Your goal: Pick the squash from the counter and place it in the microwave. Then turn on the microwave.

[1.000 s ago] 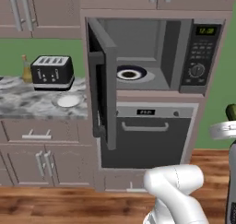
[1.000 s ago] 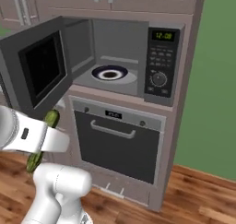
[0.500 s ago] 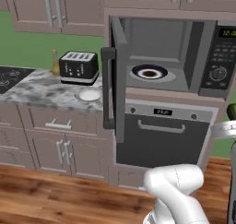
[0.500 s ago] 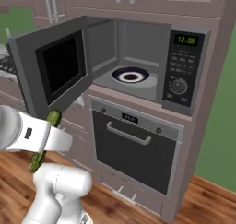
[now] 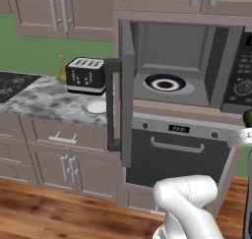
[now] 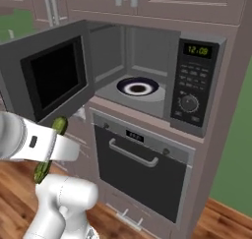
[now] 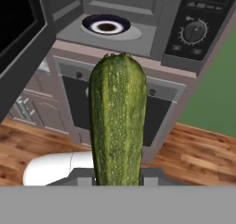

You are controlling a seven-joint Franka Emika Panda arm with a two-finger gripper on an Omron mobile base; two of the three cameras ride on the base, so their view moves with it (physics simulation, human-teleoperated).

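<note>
Microwave (image 7: 138, 20) sits with its door (image 6: 54, 75) swung wide, plate on the turntable inside. The squash (image 7: 118, 121) is clenched in the claw (image 7: 118, 174), long axis pointing toward 12 o'clock at the cavity in the hand view.

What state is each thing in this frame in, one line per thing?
microwave: door swung wide open, display lit, cavity holding only a plate on the turntable.
squash: held in the gripper, off the counter, not yet in the microwave.
gripper: shut on the squash.
oven: door closed.
toaster: upright on the counter, slots empty.
</note>
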